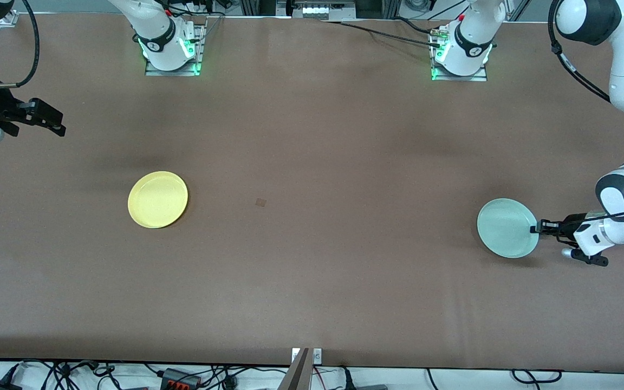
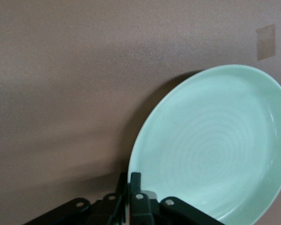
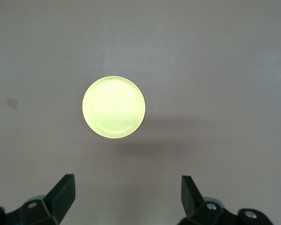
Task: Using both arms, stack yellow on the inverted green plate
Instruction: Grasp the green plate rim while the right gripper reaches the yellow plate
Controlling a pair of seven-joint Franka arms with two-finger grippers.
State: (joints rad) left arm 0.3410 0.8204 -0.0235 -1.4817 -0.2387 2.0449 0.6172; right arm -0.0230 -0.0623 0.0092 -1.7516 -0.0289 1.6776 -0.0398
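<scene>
**A:** Pale mint is what stands out on the left wrist view. The green plate (image 2: 215, 145) takes up the right of it, hollow side toward the camera, tipped up with a dark shadow on the brown table (image 2: 61, 70) beside it. What do you have from the front?

**B:** I see the left gripper (image 1: 535, 228) low at the left arm's end of the table, its fingers pinched together on the plate's rim, at the edge that faces the arm. The green plate (image 1: 507, 227) looks raised on that side, and a shadow shows under its nearer edge.

**A:** That matches mine: the black fingers (image 2: 135, 187) meet right at the rim, so I read it as clamped on the plate.

**B:** And the right one?

**A:** I have the right gripper (image 3: 126, 194) up in the air with its fingers spread wide and nothing between them. The yellow plate (image 3: 113, 107) sits in the middle of that view, flat on the table (image 3: 225, 56).

**B:** From the front the right gripper (image 1: 49, 120) hangs over the right arm's end of the table (image 1: 312, 135); that arm waits. The yellow plate (image 1: 157, 199) lies rim up, well apart from the green one, with a small dark square patch (image 1: 260, 202) on the cloth between them.
</scene>
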